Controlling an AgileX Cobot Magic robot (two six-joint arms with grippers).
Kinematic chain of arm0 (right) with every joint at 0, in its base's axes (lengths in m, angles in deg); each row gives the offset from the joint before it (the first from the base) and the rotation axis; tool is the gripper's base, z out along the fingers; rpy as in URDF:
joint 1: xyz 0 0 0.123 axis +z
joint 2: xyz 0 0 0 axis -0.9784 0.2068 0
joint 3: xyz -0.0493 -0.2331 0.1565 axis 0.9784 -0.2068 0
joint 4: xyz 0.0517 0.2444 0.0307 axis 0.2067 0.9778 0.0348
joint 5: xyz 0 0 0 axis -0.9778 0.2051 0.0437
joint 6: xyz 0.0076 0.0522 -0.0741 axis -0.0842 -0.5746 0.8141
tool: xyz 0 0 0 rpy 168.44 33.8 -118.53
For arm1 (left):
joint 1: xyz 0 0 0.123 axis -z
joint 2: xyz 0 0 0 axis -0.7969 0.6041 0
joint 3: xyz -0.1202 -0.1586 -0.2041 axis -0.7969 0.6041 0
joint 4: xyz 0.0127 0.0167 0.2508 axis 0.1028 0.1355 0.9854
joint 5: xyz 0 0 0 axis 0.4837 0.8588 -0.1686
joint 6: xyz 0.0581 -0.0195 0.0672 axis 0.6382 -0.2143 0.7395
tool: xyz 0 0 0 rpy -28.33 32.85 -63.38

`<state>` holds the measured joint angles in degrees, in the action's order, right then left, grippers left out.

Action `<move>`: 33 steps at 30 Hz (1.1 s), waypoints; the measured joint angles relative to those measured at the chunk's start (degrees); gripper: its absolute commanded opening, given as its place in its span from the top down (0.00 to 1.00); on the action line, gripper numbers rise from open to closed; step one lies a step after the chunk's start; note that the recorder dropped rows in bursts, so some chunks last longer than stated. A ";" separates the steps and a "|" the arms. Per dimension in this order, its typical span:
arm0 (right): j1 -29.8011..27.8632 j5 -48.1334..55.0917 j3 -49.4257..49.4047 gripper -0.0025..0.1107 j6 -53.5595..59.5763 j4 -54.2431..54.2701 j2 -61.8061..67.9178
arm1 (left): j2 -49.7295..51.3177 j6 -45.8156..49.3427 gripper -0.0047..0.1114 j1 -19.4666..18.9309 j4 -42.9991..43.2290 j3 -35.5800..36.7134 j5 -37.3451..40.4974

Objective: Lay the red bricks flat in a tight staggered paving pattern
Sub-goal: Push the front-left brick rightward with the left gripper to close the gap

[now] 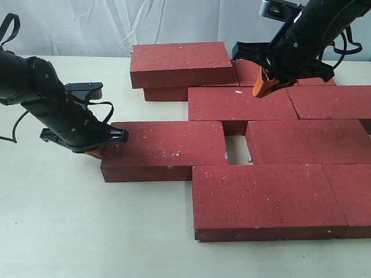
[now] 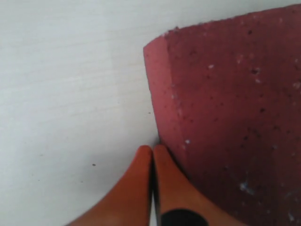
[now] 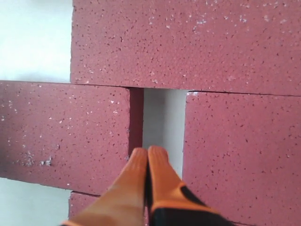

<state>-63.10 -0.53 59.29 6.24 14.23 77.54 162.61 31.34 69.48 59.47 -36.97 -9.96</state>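
Several red bricks lie flat in staggered rows. One brick (image 1: 179, 62) is stacked on another at the back left. In the third row a bare gap (image 1: 237, 149) (image 3: 162, 122) separates the left brick (image 1: 165, 147) (image 3: 61, 132) from the right brick (image 1: 307, 142) (image 3: 240, 155). My left gripper (image 1: 95, 152) (image 2: 152, 149) is shut and empty, its tips low on the table against that left brick's (image 2: 235, 117) outer end. My right gripper (image 1: 264, 87) (image 3: 148, 151) is shut and empty, over the second-row brick (image 1: 240, 104), pointing at the gap.
The left front-row brick (image 1: 266, 200) (image 3: 188, 42) borders the gap's near side. Another brick (image 1: 330, 101) fills the second row's right end. Bare light table (image 1: 87, 226) spreads to the left and front.
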 measured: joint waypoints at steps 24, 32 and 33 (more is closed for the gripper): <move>0.00 0.00 0.00 0.99 0.09 0.00 0.00 | 0.00 4.27 0.96 -0.99 -3.73 0.00 -0.40; 0.00 0.00 0.00 0.99 0.09 -0.12 0.00 | 0.00 5.28 0.96 1.68 -7.95 0.00 0.47; 0.00 0.00 0.00 0.99 0.09 -0.12 0.00 | 0.00 5.54 0.96 2.03 -7.95 0.00 0.33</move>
<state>-63.10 -0.53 59.29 6.33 14.10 77.54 162.61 36.88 71.51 51.52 -36.97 -9.63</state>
